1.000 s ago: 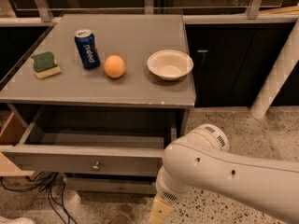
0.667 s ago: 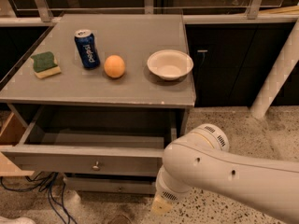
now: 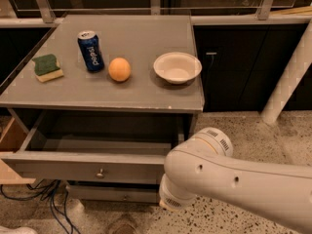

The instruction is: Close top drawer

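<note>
The top drawer [image 3: 73, 168] is a wide grey drawer pulled well out of the cabinet, with its inside showing dark. Its plain front faces me, with a small round metal knob [image 3: 100, 172] at the centre. My white arm [image 3: 229, 179] comes in from the lower right and crosses in front of the drawer's right end. Its wrist [image 3: 170, 199] hangs just below the drawer front's right part. My gripper is below the wrist, hidden from this view.
On the cabinet top [image 3: 146, 94] stand a sponge [image 3: 48, 67], a blue can [image 3: 91, 51], an orange [image 3: 119, 69] and a white bowl [image 3: 177, 67]. A lower drawer [image 3: 107, 194] sits under the open one. Cables [image 3: 44, 194] lie on the floor at left. A wooden box [image 3: 12, 138] is at far left.
The tan gripper part that showed under the wrist is no longer visible. The arm and the drawer have hardly moved.
</note>
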Robot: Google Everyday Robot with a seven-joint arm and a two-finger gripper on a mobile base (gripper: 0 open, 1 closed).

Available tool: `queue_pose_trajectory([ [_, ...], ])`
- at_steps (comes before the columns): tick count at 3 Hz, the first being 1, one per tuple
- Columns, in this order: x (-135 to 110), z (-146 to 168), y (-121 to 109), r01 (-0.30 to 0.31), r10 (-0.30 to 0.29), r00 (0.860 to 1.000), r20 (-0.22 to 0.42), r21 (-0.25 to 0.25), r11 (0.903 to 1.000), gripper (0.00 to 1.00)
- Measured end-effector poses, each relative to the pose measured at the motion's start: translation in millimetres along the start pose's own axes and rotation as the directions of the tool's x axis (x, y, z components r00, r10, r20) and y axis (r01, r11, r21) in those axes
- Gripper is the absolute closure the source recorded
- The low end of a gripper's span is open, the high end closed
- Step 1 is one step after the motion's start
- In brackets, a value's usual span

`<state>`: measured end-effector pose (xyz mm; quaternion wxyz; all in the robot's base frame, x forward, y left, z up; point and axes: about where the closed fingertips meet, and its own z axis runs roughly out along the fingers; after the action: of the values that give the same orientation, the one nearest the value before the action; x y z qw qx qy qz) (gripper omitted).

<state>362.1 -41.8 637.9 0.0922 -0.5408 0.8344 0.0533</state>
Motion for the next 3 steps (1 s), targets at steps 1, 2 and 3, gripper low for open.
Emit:
queue_pose_trajectory([
  [1, -30.9, 7.1, -24.0, -0.032, 0.032, 0.999, 0.031, 0.026, 0.9991, 1.00],
  [2, -55.5, 10.3, -44.4, -0.047, 0.044, 0.998, 0.052, 0.044, 0.9979, 1.00],
  [3, -69.4, 10.2, -55.9, -0.038, 0.034, 0.997, 0.067, 0.054, 0.9978, 1.00],
])
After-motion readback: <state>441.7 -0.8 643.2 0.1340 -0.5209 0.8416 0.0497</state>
